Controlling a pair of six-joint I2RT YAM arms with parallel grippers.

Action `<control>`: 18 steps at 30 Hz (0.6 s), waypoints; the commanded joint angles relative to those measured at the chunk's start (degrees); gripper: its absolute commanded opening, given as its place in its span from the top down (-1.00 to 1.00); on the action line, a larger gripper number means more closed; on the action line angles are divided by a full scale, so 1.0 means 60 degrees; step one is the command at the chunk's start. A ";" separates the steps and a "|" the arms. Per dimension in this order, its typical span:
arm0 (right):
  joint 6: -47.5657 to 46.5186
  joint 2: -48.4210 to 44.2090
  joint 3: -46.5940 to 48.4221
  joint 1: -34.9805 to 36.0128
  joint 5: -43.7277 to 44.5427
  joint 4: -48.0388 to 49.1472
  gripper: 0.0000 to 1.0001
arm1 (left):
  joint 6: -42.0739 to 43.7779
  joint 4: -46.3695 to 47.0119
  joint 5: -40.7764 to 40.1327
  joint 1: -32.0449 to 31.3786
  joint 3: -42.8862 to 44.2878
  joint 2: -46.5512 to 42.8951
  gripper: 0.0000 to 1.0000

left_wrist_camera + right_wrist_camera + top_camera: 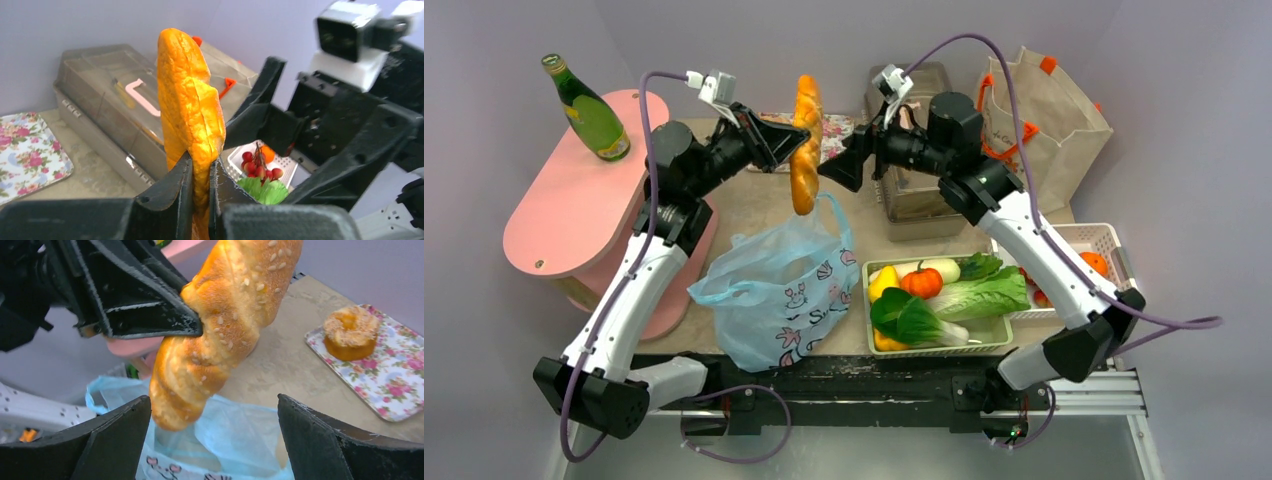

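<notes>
Left gripper [201, 172] is pinching the long golden seeded bread loaf [804, 190] around its middle and holding it upright, right above the mouth of the light blue printed plastic bag [774, 290]. Right gripper [212, 405] is spread wide just beside the loaf, above the bag too, not touching anything. A green tray of vegetables [1002, 343] sits just right of the bag.
</notes>
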 commanded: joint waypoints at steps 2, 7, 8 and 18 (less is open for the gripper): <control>0.2627 0.1193 0.1032 0.0248 0.0490 0.1537 -0.85 | -0.1510 0.1339 -0.0251 0.0041 0.0801 0.0300 1.00; 0.2883 0.1910 0.1707 0.0491 0.0525 0.1549 -0.74 | -0.1498 0.1358 -0.0362 0.0041 0.0667 0.0240 1.00; 0.2917 0.1948 0.1671 0.0583 0.0444 0.1603 -0.73 | -0.1455 0.1305 -0.0395 0.0052 0.0677 0.0221 1.00; 0.3089 0.1761 0.1154 0.0805 -0.0142 0.2383 -0.85 | -0.1791 0.1598 -0.0387 0.0260 0.0512 0.0398 1.00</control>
